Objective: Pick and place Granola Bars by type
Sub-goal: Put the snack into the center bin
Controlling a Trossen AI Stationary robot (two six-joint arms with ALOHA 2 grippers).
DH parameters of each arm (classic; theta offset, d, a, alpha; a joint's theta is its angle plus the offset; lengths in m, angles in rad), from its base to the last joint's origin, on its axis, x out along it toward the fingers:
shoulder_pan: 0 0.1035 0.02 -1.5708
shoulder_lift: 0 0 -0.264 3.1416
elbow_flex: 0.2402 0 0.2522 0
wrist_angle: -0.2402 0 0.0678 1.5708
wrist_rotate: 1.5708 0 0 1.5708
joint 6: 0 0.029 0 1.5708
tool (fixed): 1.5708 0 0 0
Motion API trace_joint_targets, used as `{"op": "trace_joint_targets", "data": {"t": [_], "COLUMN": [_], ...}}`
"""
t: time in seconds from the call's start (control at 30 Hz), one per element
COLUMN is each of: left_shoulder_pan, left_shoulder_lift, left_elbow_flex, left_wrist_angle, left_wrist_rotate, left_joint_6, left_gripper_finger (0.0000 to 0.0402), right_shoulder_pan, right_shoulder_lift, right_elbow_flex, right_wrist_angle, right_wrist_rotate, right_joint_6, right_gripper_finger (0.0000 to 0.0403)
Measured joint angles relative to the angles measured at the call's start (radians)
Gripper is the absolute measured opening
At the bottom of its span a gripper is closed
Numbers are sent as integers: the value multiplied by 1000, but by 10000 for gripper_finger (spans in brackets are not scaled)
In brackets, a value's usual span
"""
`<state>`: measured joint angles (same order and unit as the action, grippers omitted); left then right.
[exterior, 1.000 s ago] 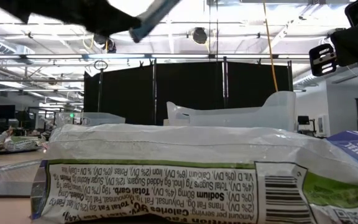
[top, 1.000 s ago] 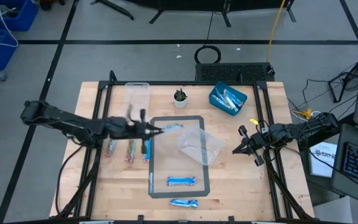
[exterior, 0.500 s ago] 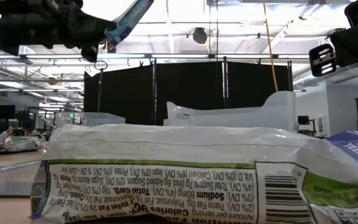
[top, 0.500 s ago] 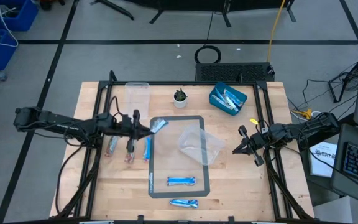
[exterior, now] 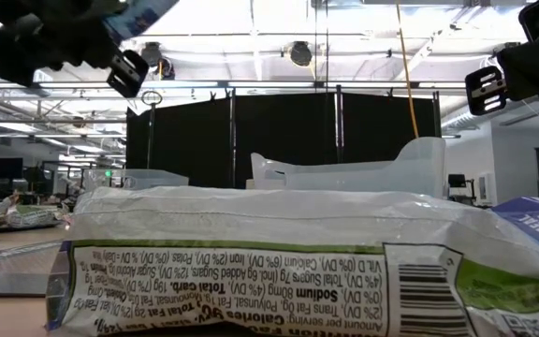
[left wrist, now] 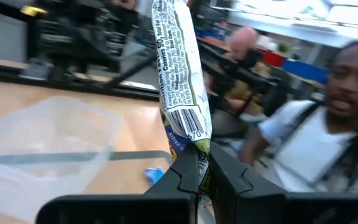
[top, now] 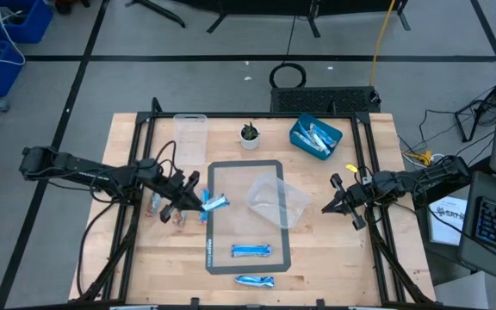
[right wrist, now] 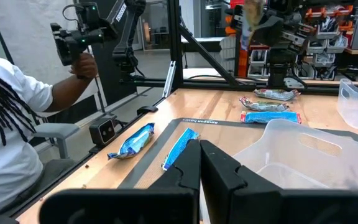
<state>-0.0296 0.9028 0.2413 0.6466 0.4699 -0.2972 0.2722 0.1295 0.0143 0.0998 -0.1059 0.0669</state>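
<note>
wood table (top: 334,258) w/ grey mat (top: 222,258) | L tool (top: 203,205) pinching bar (top: 216,204) | R tool (top: 327,207) closed, empty

Blue-and-white foil granola bars (top: 251,251) lie on a grey-bordered clear mat (top: 208,250) over a pale wood table (top: 334,250), beside a blue square bin (top: 315,138) and a white wrapper with green panel and black barcode (left wrist: 180,81).
</note>
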Motion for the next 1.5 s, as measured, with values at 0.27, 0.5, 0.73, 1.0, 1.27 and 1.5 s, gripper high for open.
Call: {"op": "trace_joint_targets", "data": {"t": [0.27,0.5,0.73,1.0,1.27,1.5], "left_shoulder_pan": [0,0,9,26,26,25], "left_shoulder_lift": [0,1,82,311,556,747], "left_elbow_flex": [0,0,35,303,613,801], "left_wrist_angle": [-35,-56,-33,-326,-597,-676], "left_wrist_rotate": [-314,-465,-479,-470,-438,-370], "left_joint_6": [83,213,237,281,336,372], "left_gripper_finger": [15,17,15,15,15,15], "right_shoulder_pan": [0,0,0,0,0,0], "right_shoulder_lift": [0,0,0,0,0,0], "right_elbow_flex": [0,0,0,0,0,0], "right_wrist_angle": [0,0,0,0,0,0], "right_wrist_rotate": [0,0,0,0,0,0], "right_joint_6": [0,0,0,0,0,0], "right_gripper_finger": [0,0,0,0,0,0]}}
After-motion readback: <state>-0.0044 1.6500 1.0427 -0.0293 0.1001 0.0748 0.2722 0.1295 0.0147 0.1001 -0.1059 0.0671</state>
